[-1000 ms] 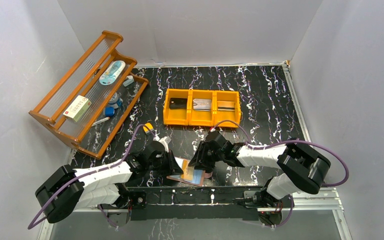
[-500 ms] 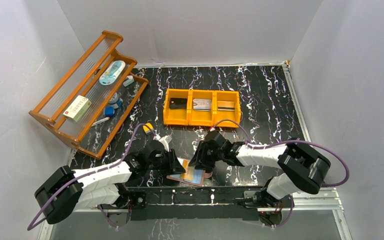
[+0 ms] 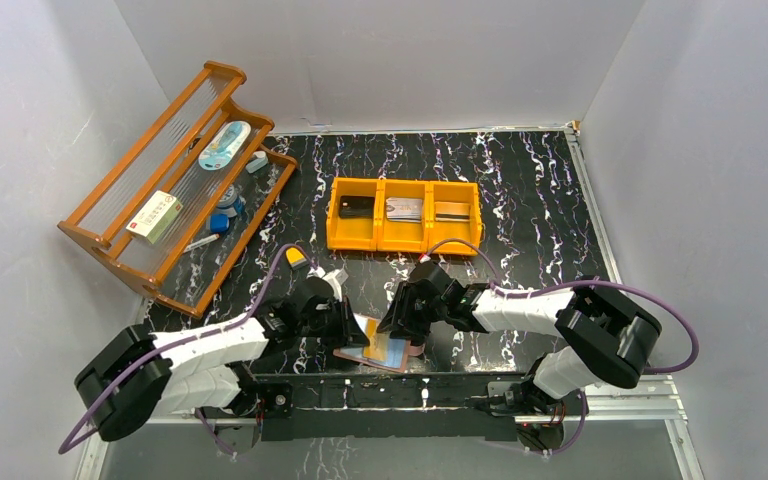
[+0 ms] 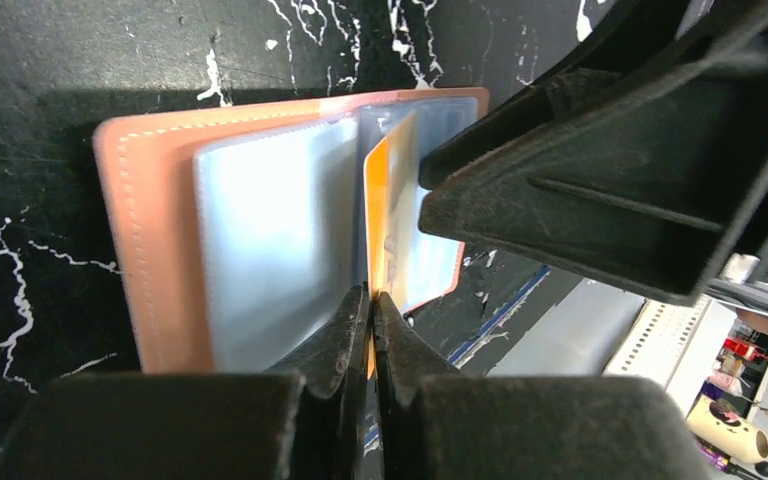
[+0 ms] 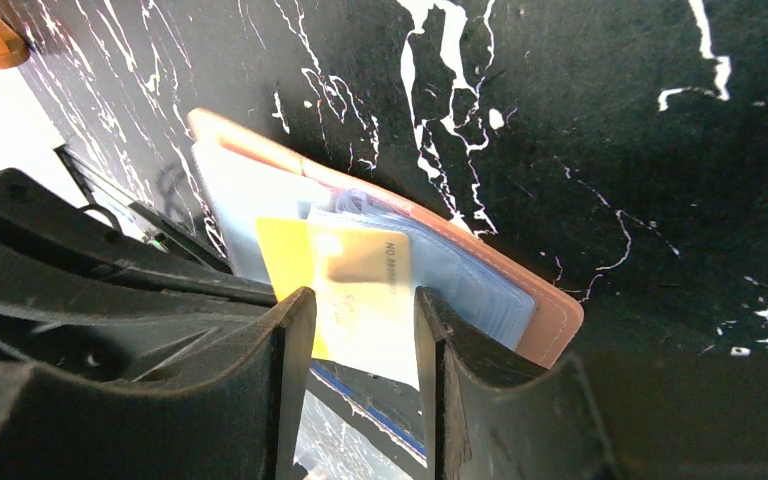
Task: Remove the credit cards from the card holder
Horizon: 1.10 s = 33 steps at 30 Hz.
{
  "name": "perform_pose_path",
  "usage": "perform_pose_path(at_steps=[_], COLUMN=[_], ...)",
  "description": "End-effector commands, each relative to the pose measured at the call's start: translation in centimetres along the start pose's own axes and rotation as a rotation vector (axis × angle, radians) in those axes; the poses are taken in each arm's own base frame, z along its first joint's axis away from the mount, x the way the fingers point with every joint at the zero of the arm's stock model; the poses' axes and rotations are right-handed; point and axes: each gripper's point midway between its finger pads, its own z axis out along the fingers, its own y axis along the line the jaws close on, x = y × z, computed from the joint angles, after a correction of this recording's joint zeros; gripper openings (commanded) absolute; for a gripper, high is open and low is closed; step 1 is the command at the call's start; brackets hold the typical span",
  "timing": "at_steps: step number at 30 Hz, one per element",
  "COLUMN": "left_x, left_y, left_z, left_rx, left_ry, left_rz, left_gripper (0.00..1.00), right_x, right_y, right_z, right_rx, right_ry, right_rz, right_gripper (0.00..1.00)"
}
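The salmon-pink card holder (image 3: 396,360) lies open near the table's front edge, its pale blue lining up (image 4: 270,250). A yellow-orange credit card (image 4: 388,190) stands up out of its slots. My left gripper (image 4: 372,300) is shut on that card's near edge. My right gripper (image 5: 360,335) hovers over the holder's right half (image 5: 550,320) with its jaws apart. The yellow card (image 5: 360,285) shows between its fingers, and neither finger clamps it. From above, the left gripper (image 3: 353,328) and the right gripper (image 3: 400,328) face each other across the holder. Any other credit cards in the holder are hidden.
An orange three-compartment tray (image 3: 405,246) with cards in it sits behind the grippers. A wooden rack (image 3: 110,250) with small items stands at the back left. A small yellow block (image 3: 297,256) lies near the left arm. The black rail (image 3: 400,388) runs just in front of the holder.
The left arm has shifted slightly and its jaws are closed on the card's edge. The right arm and the card holder have not moved.
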Motion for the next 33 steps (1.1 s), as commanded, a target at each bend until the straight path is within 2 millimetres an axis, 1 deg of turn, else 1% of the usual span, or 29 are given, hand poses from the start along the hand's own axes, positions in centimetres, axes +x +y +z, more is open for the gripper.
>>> perform_pose_path(at_steps=[1, 5, 9, 10, 12, 14, 15, 18, 20, 24, 26, 28, 30, 31, 33], left_x=[-1.6, -1.9, -1.9, -1.9, -1.8, -1.7, -1.7, -1.7, -1.8, -1.7, -1.6, -1.4, -1.3, -1.2, -1.0], left_y=[-0.5, -0.2, 0.1, 0.2, 0.1, 0.1, 0.1, -0.1, -0.3, -0.5, -0.5, -0.6, -0.7, -0.8, -1.1], left_z=[-1.3, -2.0, -2.2, -2.2, -2.2, -2.2, -2.1, -1.9, -1.9, -1.9, -1.9, -1.9, -1.8, -1.8, -1.7], left_rx=[-0.023, -0.05, -0.077, -0.081, -0.084, -0.079, -0.075, -0.064, -0.058, -0.05, -0.043, -0.034, -0.03, -0.022, 0.001], left_ry=[-0.081, -0.101, -0.095, -0.092, -0.082, -0.078, -0.077, -0.079, -0.078, -0.072, -0.067, -0.058, -0.048, -0.044, -0.033], left_rz=[0.018, 0.028, 0.041, 0.043, 0.047, 0.05, 0.05, 0.046, 0.046, 0.049, 0.05, 0.056, 0.061, 0.065, 0.068], left_gripper=[0.0, 0.0, 0.0, 0.0, 0.0, 0.0, 0.0, 0.0, 0.0, 0.0, 0.0, 0.01, 0.03, 0.05, 0.12], right_x=[-0.2, -0.2, -0.3, -0.2, -0.4, -1.0, -1.4, -1.8, -1.5, -0.1, 0.6, 1.3, 1.5, 1.6, 1.7], right_y=[-3.6, -3.5, -3.1, -2.6, -0.5, 1.4, 2.7, 4.6, 5.2, 5.6, 5.1, 4.2, 2.8, 1.9, 0.2], right_z=[0.2, 0.3, 0.1, 0.0, -0.9, -2.0, -2.8, -3.7, -3.5, -1.7, -0.7, 0.2, 1.0, 1.2, 1.5], right_rx=[0.127, 0.124, 0.119, 0.102, 0.049, 0.032, 0.012, -0.038, -0.08, -0.162, -0.175, -0.158, -0.102, -0.073, -0.023], right_ry=[-0.033, -0.033, -0.032, -0.022, -0.003, -0.017, -0.033, -0.047, -0.034, 0.049, 0.096, 0.138, 0.152, 0.153, 0.14], right_rz=[-0.007, -0.007, -0.013, -0.026, -0.088, -0.14, -0.17, -0.213, -0.201, -0.142, -0.122, -0.108, -0.093, -0.081, -0.054], right_gripper=[0.51, 0.51, 0.51, 0.51, 0.5, 0.5, 0.5, 0.51, 0.51, 0.51, 0.51, 0.51, 0.5, 0.5, 0.49])
